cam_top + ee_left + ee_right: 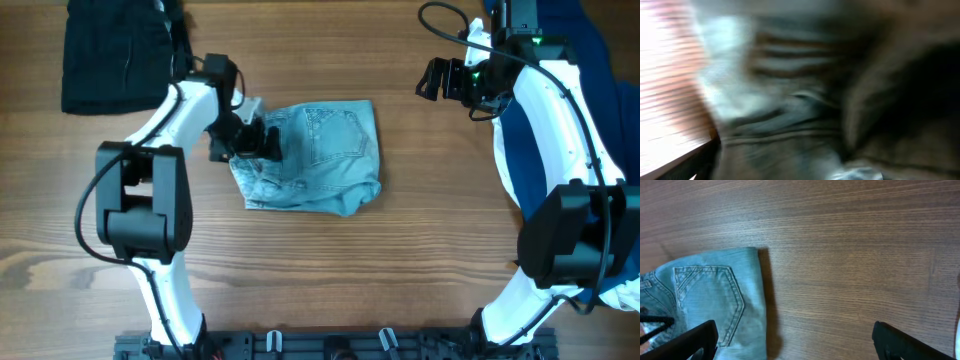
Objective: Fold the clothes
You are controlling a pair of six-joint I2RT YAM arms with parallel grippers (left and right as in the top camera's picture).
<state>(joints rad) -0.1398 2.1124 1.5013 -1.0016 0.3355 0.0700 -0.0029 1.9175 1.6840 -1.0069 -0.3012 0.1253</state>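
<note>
Denim shorts (320, 150) rumpled (pocket up); left end effector (262, 142) unclear, right end effector (792, 336) spread

Shorts (318, 158): pale faded denim cloth, matt, creased, raised seam stitching. Tabletop (420, 255): brown wood grain, smooth, low sheen. Black garment (105, 60): matt cloth. Navy garment (612, 40): matt cloth. Arm shells (185, 100): white plastic, smooth, semi-gloss; joints black, matt.

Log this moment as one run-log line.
left gripper: at edge of denim shorts, grip unclear | right gripper: open, empty, clear of shorts | shorts: rumpled fold
</note>
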